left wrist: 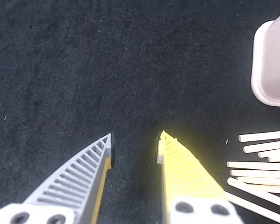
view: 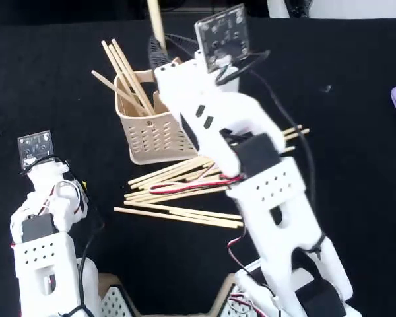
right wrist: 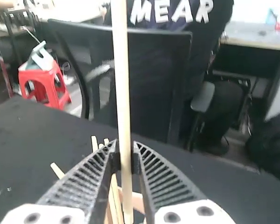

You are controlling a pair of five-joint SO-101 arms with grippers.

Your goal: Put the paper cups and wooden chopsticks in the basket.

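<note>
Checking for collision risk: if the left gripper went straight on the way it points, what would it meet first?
Most likely the bare black table: the left gripper, fingers open, points down at it. The loose chopsticks lie off to one side, outside that line.

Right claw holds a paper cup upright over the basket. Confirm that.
Not right. The right claw holds a wooden chopstick, not a paper cup, upright over the basket. The right wrist view shows the stick clamped between its fingers.
</note>
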